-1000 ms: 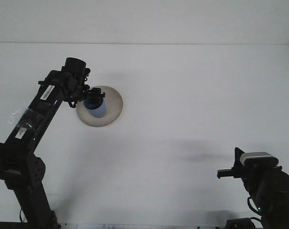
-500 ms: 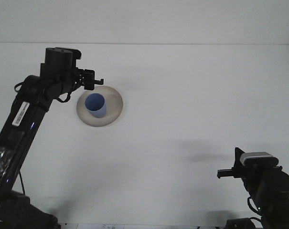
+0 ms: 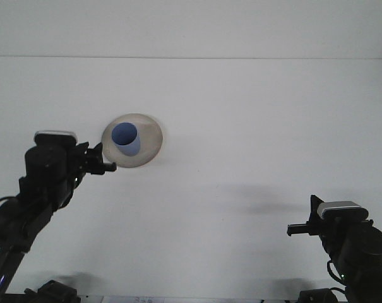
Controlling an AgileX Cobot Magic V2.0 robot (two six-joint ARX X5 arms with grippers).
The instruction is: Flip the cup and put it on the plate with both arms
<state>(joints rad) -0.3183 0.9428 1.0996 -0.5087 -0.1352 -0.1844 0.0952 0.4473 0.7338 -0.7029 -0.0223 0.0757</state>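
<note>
The cup is standing upright on the plate, mouth up, its long axis vertical. It is looking light, stiff and probably smooth, best taken by the side wall near the rim. The left gripper is hanging just beside the plate, holding nothing. The right gripper is sitting well apart from the plate, empty; I cannot tell how far either claw is parted.
</note>
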